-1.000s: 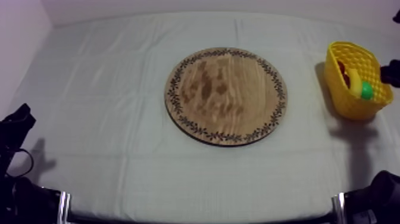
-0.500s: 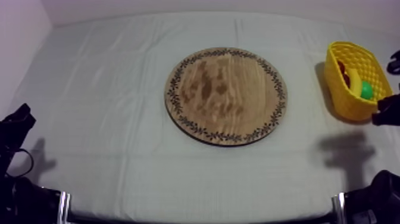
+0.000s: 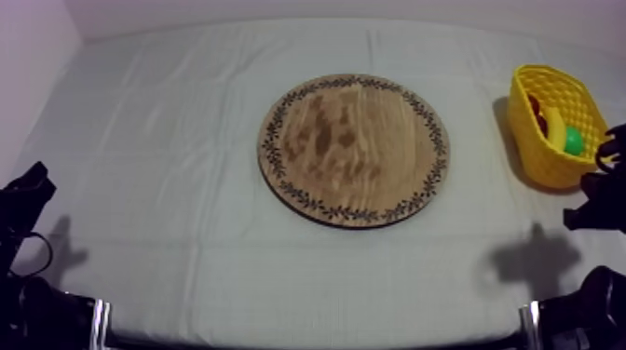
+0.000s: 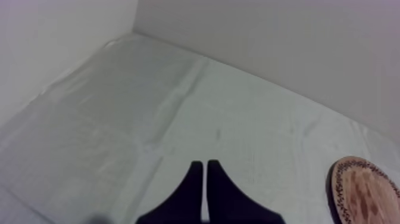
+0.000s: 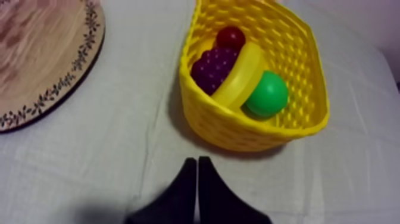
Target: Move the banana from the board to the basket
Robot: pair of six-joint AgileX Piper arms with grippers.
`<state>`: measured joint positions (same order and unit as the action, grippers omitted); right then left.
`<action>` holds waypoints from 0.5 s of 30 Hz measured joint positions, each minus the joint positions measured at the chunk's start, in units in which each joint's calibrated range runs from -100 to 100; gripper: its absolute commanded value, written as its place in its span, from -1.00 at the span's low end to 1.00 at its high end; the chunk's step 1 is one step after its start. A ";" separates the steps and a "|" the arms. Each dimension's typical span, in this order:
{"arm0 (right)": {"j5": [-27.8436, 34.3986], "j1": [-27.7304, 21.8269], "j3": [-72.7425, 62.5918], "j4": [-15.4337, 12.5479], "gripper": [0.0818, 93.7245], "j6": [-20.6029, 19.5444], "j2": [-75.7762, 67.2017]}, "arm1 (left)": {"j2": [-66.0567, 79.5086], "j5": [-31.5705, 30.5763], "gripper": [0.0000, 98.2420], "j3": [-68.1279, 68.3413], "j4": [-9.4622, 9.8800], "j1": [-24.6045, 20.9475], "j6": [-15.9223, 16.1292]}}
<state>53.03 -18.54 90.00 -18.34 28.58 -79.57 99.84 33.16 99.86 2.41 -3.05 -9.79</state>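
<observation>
just short of the yellow basket (image 5: 238,128), my right gripper (image 5: 197,162) has its fingers pressed together, empty. my left gripper (image 4: 206,165), likewise closed and empty, hangs over the cloth (image 4: 119,119). the banana (image 5: 241,74) lies inside the basket, hiding part of the grapes (image 5: 213,67).

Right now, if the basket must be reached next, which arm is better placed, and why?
Probably the right. The right gripper, fingers together, sits just before the basket, which holds the banana. The left gripper is at the far side, beyond the board.
</observation>
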 measured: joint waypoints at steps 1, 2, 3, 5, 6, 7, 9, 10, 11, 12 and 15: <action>-0.70 0.24 0.25 -0.08 -0.99 -0.69 -1.35 | 0.00 0.00 -1.00 0.00 0.00 0.00 0.00; -1.05 0.47 0.48 -0.08 -0.99 -1.55 -2.76 | 0.00 0.00 -1.00 0.00 0.00 0.00 0.00; -1.38 0.68 0.67 0.07 -0.99 -2.43 -4.21 | 0.00 0.00 -1.00 0.00 0.00 0.00 0.00; -2.29 1.45 1.27 1.20 -0.99 -5.06 -7.31 | 0.00 0.00 -1.00 0.00 0.00 0.00 -0.03; -2.54 1.91 1.55 1.84 -0.99 -6.28 -8.52 | 0.00 0.00 -1.00 0.00 0.00 0.00 -0.03; -2.73 2.46 1.80 2.51 -0.99 -7.85 -10.06 | 0.00 0.00 -1.00 0.00 0.00 0.00 -0.03; -3.10 3.54 2.53 3.98 -0.99 -11.04 -12.64 | 0.00 0.00 -1.00 0.00 0.00 0.00 -0.03; -3.10 4.18 2.96 4.94 -0.99 -12.59 -13.79 | 0.00 0.00 -1.00 0.00 0.00 0.00 -0.03; -3.43 4.79 3.43 5.95 -0.99 -14.10 -14.75 | 0.00 0.00 -1.00 0.00 0.00 0.00 -0.03; -3.62 5.25 3.76 6.68 -0.99 -15.24 -15.43 | 0.00 0.00 -1.00 0.00 0.00 0.00 -0.03; -4.99 7.00 5.02 9.76 -0.99 -18.85 -16.14 | 0.00 0.00 -1.00 0.00 0.00 0.00 -0.03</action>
<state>48.03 -11.54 95.01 -8.58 9.72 -95.70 99.84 33.16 99.86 2.41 -3.05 -9.82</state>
